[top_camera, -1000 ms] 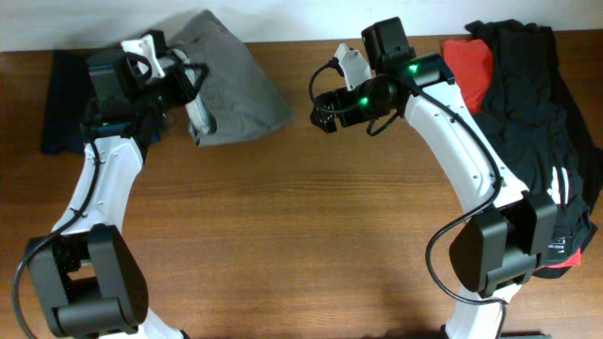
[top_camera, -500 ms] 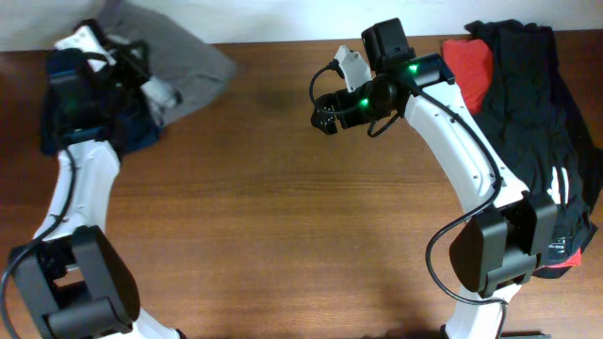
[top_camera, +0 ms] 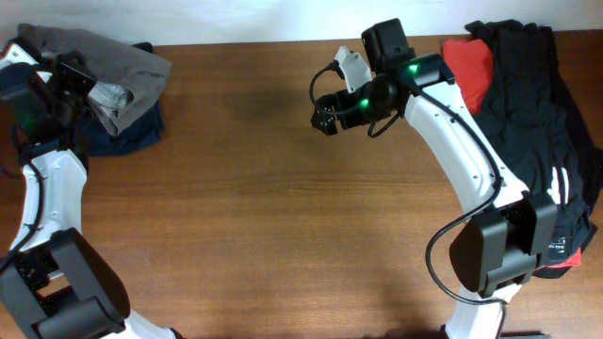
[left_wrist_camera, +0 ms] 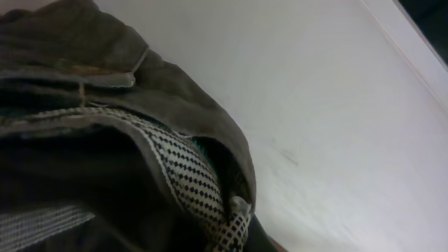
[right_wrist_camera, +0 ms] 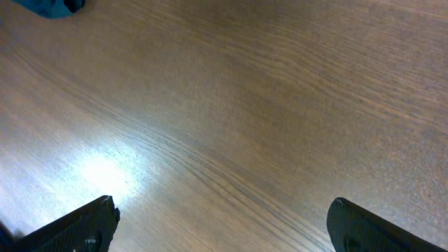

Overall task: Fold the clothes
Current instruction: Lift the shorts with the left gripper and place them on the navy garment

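- Since the earlier frames the left arm has swung from left of the table's upper middle to its far left corner, carrying the grey shirt [top_camera: 118,58] with it. The right arm has stayed where it was.
- The grey shirt now lies bunched at the back left corner, draped partly over a navy garment [top_camera: 137,132] on the table [top_camera: 283,217].
- The left gripper [top_camera: 102,96] is clenched on the grey shirt. In the left wrist view, grey fabric [left_wrist_camera: 105,91] wraps closely round its own chequered lining, with a pale surface [left_wrist_camera: 322,105] behind it.
- The right gripper [top_camera: 321,116] hangs above bare wood near the table's upper middle, well apart from any garment. In the right wrist view its two fingertips sit at opposite lower corners, so the claw [right_wrist_camera: 224,224] is spread wide and grasps nothing.
- At the right edge lies a heap: a red garment [top_camera: 468,66] beside and partly under a black garment with white marks [top_camera: 537,104].
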{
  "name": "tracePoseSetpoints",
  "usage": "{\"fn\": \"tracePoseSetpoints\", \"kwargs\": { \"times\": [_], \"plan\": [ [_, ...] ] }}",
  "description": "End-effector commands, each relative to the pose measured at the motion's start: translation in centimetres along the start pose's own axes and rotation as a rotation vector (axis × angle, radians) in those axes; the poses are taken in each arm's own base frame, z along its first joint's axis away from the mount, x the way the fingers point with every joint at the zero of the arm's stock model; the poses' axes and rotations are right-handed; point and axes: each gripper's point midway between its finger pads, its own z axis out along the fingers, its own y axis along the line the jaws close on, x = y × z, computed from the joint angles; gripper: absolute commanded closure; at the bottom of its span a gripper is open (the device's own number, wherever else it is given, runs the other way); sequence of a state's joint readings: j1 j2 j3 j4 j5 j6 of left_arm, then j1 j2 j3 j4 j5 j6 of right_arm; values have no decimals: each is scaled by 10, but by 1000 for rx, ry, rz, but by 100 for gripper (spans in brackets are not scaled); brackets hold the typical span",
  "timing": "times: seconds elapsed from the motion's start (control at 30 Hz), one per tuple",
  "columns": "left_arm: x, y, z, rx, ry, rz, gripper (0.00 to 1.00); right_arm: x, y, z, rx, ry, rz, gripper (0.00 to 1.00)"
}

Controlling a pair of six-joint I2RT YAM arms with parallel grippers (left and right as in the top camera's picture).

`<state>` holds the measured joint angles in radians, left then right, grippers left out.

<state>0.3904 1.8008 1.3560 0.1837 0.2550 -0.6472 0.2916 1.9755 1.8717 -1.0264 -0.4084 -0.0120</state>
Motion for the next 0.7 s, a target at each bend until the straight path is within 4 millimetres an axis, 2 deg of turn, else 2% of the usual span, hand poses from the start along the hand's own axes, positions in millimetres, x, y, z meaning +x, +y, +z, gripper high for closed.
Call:
{"fn": "tracePoseSetpoints", "kwargs": {
  "times": [0.0, 0.2, 0.37, 0.47, 0.53, 0.6, 0.67],
  "plan": [
    [-38, -12, -11, -18, -131, -25, 99, 0, 5, -5, -7, -2, -9, 1],
    [-40, 3, 6, -13, -184, -67, 100, 3, 5, -5, -7, 13, -3, 1],
    [-30, 25, 26, 0, -185, -101, 99, 5, 5, -5, -7, 17, -1, 1],
    [-9, 46, 40, -12, -125, -114, 99, 4, 5, -5, -7, 16, -1, 1],
    [12, 66, 46, -52, -53, -137, 99, 4, 5, -5, -7, 16, -2, 1],
    [40, 95, 45, -140, 58, -181, 99, 4, 4, -5, -7, 15, -2, 1],
    [59, 119, 36, -229, 140, -219, 99, 4, 4, -5, -7, 15, -2, 1]
  ]
}}
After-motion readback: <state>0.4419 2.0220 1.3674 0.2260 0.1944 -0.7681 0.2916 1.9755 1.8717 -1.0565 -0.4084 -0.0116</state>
